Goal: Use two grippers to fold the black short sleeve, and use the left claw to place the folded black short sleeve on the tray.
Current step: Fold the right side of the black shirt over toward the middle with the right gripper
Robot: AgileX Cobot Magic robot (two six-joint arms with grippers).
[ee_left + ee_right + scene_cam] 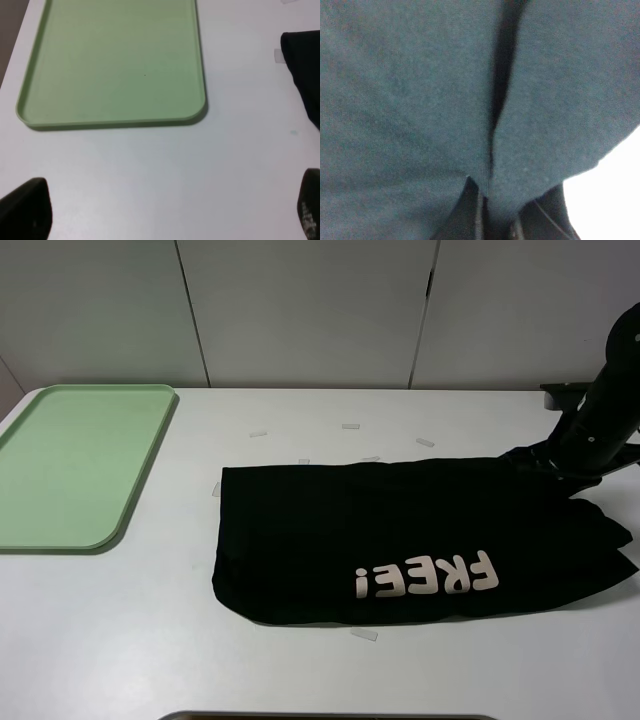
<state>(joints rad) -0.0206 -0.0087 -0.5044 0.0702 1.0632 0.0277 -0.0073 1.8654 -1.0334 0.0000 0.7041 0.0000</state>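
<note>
Exterior high: black short sleeve (400,540) folded on surface (300,670), right of tray (80,470). Right wrist only: right gripper (492,220) fingers clamped on its fabric. Left wrist only: left gripper (165,215) fingers spread, near tray.

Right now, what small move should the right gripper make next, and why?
Probably lift the pinched cloth slightly, then carry it leftward: the right gripper is shut on the black short sleeve at its right end, and the shirt lies long.

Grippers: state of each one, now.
Left gripper: open, holding nothing.
Right gripper: shut on the black shirt.
</note>
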